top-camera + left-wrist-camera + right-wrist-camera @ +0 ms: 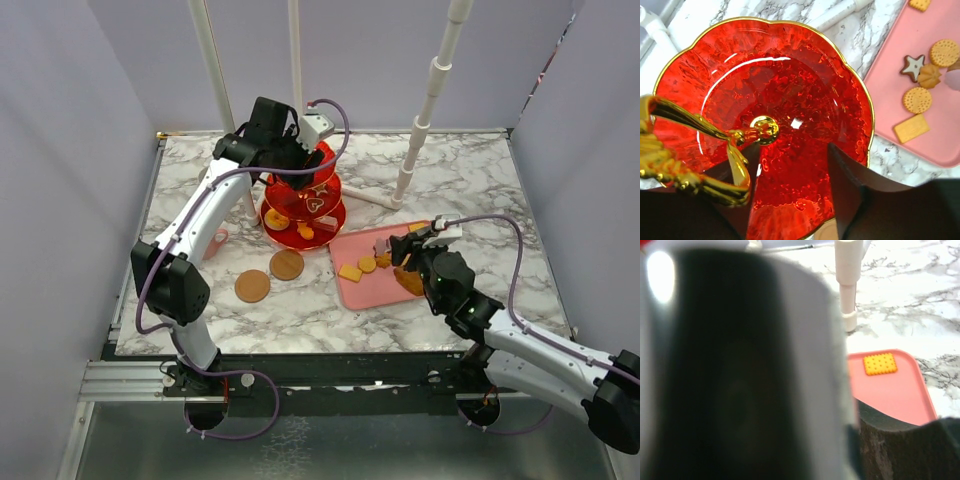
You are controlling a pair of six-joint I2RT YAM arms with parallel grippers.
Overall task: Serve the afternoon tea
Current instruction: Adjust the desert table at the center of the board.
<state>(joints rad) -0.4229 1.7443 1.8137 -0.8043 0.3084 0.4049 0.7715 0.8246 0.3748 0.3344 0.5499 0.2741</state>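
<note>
The translucent red three-tier stand [300,205] stands at mid table and holds a few pastries on its lower tiers. My left gripper [300,165] hovers over the top tier [790,90], open and empty, with the gold finial [765,129] beside its left finger. My right gripper [393,250] is over the pink tray [375,292], part open near a pale grey pastry [380,246] that fills the right wrist view as a blur [765,365]. Cookies [350,272] lie on the tray. Two brown coasters [252,287] [287,265] lie left of it. The pink mug [217,241] peeks from behind my left arm. The green mug is out of view.
White pipe posts stand behind the stand and tray [415,130] [213,60]; one also shows in the right wrist view [847,285]. A square cookie [880,364] lies at the tray's far corner. A star cookie [912,66] and round cookies [944,51] lie on the tray [935,135].
</note>
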